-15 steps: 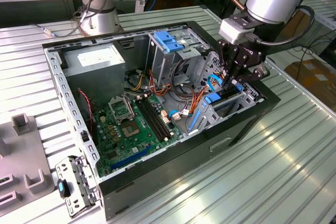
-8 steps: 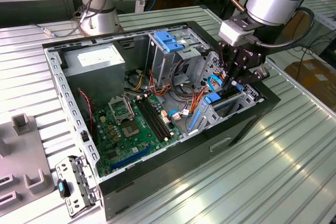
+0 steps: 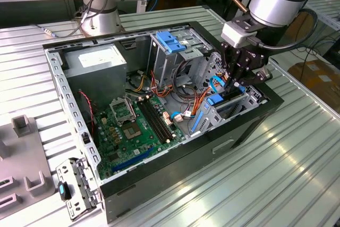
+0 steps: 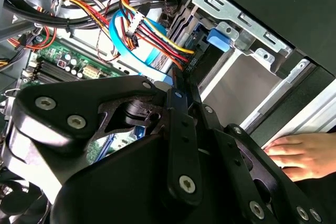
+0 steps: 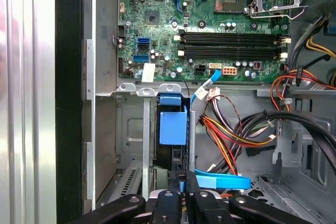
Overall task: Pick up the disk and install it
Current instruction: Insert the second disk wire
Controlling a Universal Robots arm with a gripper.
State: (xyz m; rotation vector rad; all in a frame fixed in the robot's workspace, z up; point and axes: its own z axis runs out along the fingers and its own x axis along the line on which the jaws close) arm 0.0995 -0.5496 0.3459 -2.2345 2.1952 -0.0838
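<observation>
The disk (image 5: 173, 127) stands on edge in the drive bay at the front corner of the open computer case (image 3: 159, 192), its blue plastic rail facing up. In the exterior view the disk (image 3: 217, 100) sits low in the bay, directly under my gripper (image 3: 235, 84). In both wrist views my gripper (image 5: 181, 184) (image 4: 181, 90) has its two fingers pressed close together on the disk's thin dark edge (image 4: 202, 59). Most of the disk's body is hidden inside the bay's metal walls.
Bundles of coloured cables (image 5: 231, 135) and a flat blue cable (image 5: 223, 182) lie beside the bay. The motherboard (image 3: 133, 126), a grey power supply (image 3: 98, 62) and a metal cage with a blue handle (image 3: 170, 41) are inside the case. A person's hand (image 4: 299, 153) rests outside it.
</observation>
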